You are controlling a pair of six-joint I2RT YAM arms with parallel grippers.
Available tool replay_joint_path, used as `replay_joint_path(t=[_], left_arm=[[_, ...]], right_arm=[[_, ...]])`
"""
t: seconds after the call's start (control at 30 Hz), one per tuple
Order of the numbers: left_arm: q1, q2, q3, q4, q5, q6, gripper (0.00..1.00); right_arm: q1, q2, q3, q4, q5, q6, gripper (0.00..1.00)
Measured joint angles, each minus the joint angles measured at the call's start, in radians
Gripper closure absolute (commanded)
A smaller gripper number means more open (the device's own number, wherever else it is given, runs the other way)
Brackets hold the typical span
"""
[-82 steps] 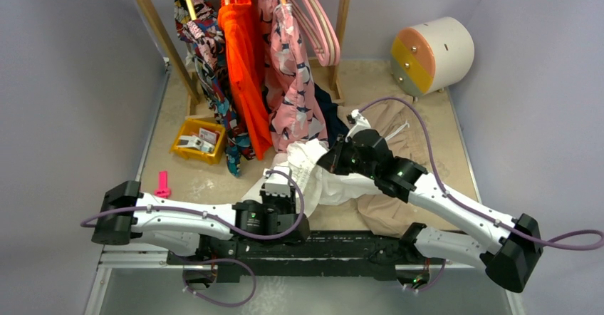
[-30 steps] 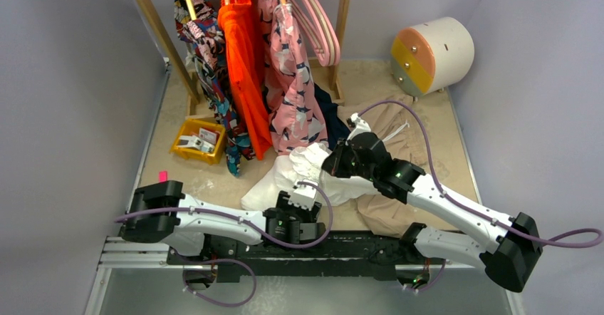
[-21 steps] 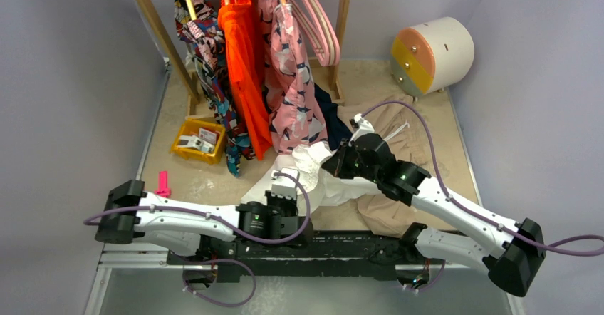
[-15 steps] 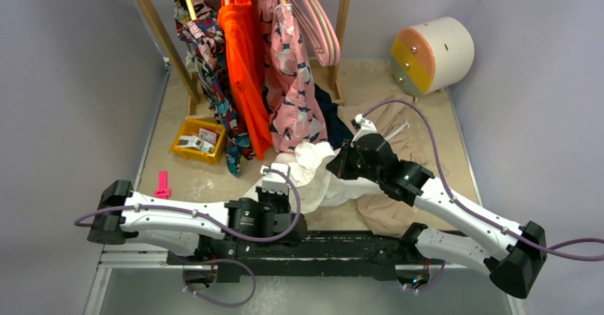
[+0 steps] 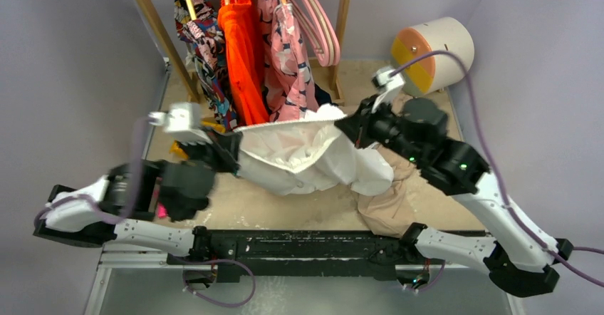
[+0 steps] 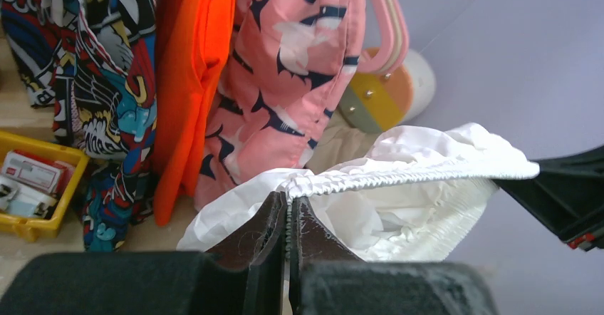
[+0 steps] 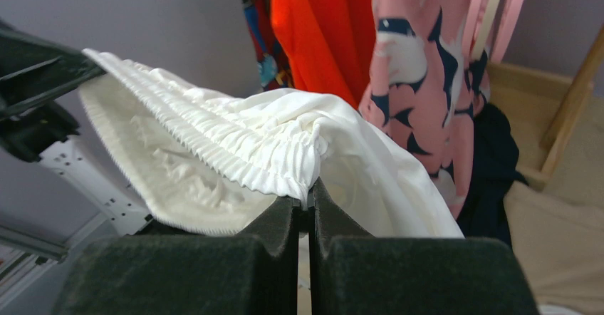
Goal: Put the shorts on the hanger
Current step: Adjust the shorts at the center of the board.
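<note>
The white shorts (image 5: 306, 157) hang in the air, stretched by the waistband between both grippers, in front of the clothes rack. My left gripper (image 5: 231, 151) is shut on the left end of the waistband (image 6: 342, 179). My right gripper (image 5: 350, 128) is shut on the right end of the waistband (image 7: 235, 140). Pink hangers (image 5: 317, 23) hang on the rack rail behind the shorts, at its right end; one also shows in the left wrist view (image 6: 388, 33).
The wooden rack (image 5: 157, 30) holds a patterned garment (image 5: 203, 44), an orange one (image 5: 242, 51) and a pink patterned one (image 5: 288, 58). A tan garment (image 5: 395, 201) lies on the table at right. A yellow bin (image 6: 28, 187) and a round drum (image 5: 431, 51) stand nearby.
Both grippers have risen from the table with the shorts and moved apart, the left one leftwards and the right one back and right. The shorts went from a heap to a stretched-out waistband.
</note>
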Motion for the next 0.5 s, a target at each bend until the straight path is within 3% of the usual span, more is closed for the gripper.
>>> replay_joint_path(t=[0.07, 0.17, 0.3, 0.37, 0.5], left_arm=[[-0.003, -0.055, 0.019, 0.067, 0.014, 0.075, 1.0], [-0.003, -0.139, 0.004, 0.131, 0.046, 0.159, 1.0], [-0.003, -0.114, 0.03, 0.156, 0.082, 0.275, 1.0], [-0.003, -0.039, 0.128, 0.163, 0.096, 0.347, 1.0], [-0.003, 0.17, 0.469, 0.195, 0.134, 0.502, 1.0]], right_arm=[[0.003, -0.034, 0.028, 0.053, -0.037, -0.033, 1.0], [0.006, -0.109, -0.069, 0.093, -0.088, -0.048, 1.0], [0.006, -0.11, -0.137, 0.07, -0.131, -0.056, 1.0], [0.005, -0.052, -0.08, 0.05, -0.145, -0.075, 1.0], [0.003, 0.052, 0.143, 0.04, -0.168, -0.115, 1.0]])
